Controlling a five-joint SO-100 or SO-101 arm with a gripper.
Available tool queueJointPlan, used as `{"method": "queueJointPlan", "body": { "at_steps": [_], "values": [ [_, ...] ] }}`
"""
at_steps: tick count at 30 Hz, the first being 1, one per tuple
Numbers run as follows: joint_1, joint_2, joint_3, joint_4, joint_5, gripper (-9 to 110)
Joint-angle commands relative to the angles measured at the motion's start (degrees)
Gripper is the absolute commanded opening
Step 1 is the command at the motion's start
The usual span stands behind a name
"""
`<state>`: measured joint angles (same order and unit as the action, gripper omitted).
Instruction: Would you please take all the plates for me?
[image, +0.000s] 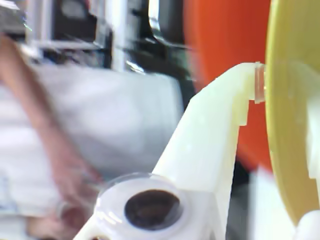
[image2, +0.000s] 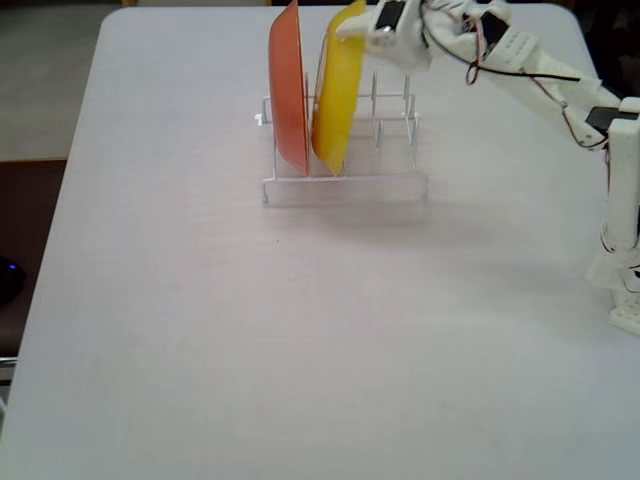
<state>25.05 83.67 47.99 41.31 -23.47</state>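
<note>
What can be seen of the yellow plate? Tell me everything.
The yellow plate is round, shallow, matte and plastic-looking. It stands on edge in the white wire rack, leaning slightly, just right of the orange plate in the fixed view. The gripper is at its top rim; the wrist view shows a white finger pressed against the plate's face.

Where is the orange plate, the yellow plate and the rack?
Orange plate (image2: 289, 90), fixed view, middle of its face.
Yellow plate (image2: 335, 100), fixed view, middle of its face.
Rack (image2: 345, 180), fixed view, front base rail.
</note>
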Motion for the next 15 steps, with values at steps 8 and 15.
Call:
{"method": "queueJointPlan", "body": {
  "at_steps": [8, 15],
  "values": [
    [-6.9, 32.4, 5.3, 2.9, 4.3, -1],
    [-17.8, 47.8, 15.8, 2.9, 8.6, -1]
  ]
}}
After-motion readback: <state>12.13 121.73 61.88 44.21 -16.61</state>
